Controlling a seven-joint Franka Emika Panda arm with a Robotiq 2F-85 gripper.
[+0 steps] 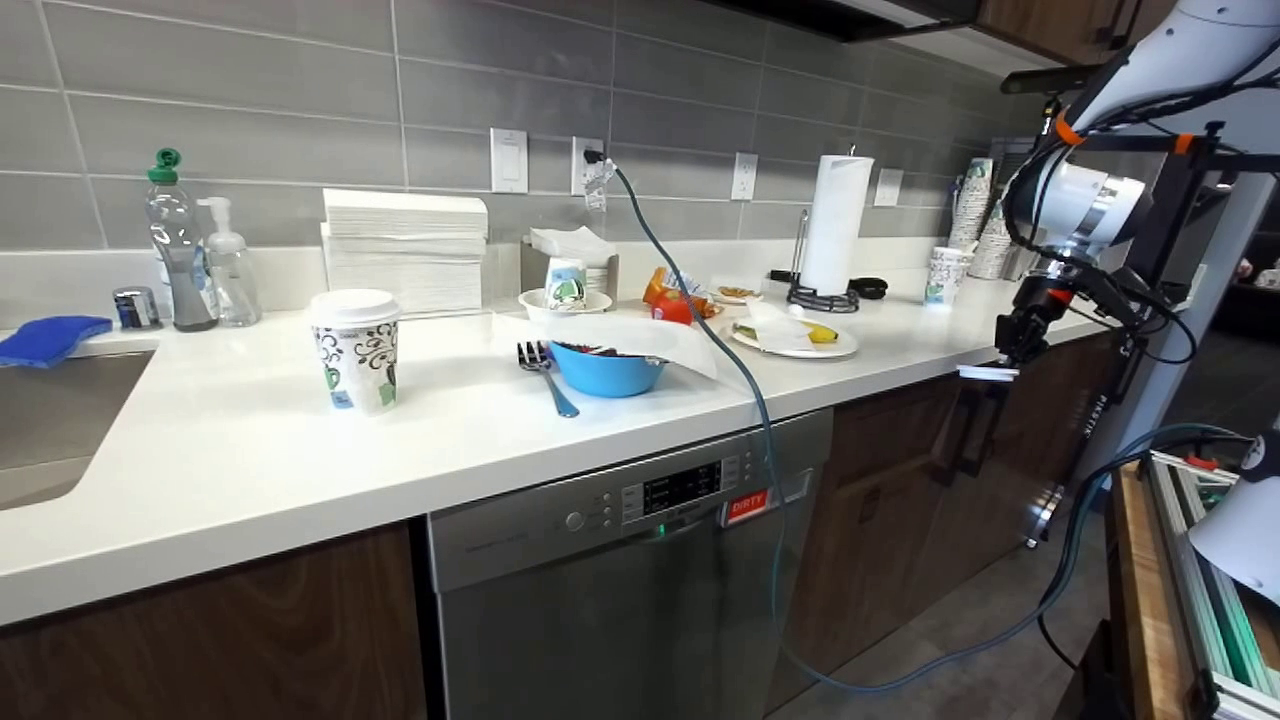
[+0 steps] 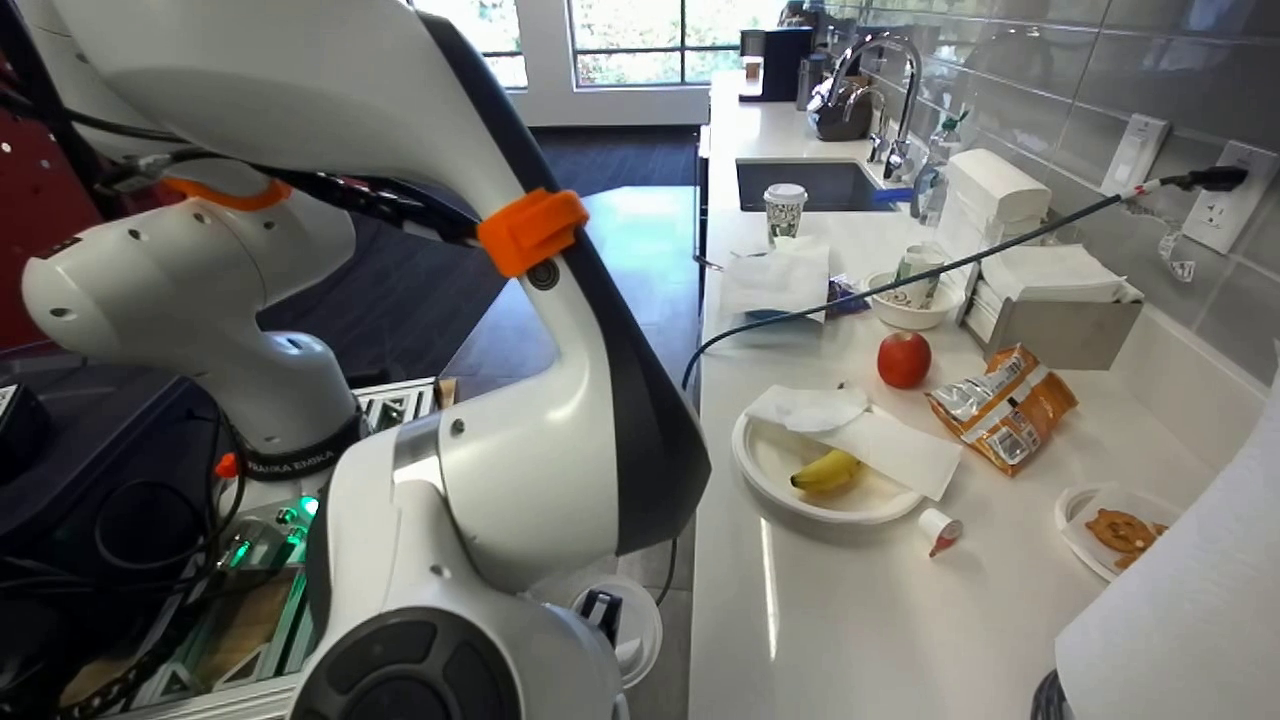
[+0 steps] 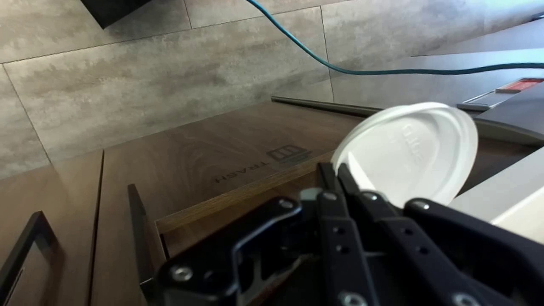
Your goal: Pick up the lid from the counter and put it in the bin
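A round white lid (image 3: 418, 148) is pinched by its rim in my gripper (image 3: 337, 172), whose dark fingertips are close together in the wrist view. In an exterior view, my gripper (image 1: 1005, 355) holds the lid (image 1: 985, 374) off the counter, in front of the cabinets and near counter height. In an exterior view, the lid (image 2: 645, 628) shows partly behind the arm, beside the counter edge. A brown cabinet front printed TRASH (image 3: 242, 146) is below the lid. Its pale top edge shows. I cannot tell how far it is open. The bin inside is hidden.
A white counter (image 1: 450, 440) bears a lidded paper cup (image 1: 358, 350), blue bowl (image 1: 608, 372), fork (image 1: 555, 390) and plate with banana (image 2: 830, 485). A cable (image 1: 765, 430) hangs over its edge. Black handles (image 3: 138, 225) stick out from the cabinets. A dishwasher (image 1: 620, 600) stands alongside.
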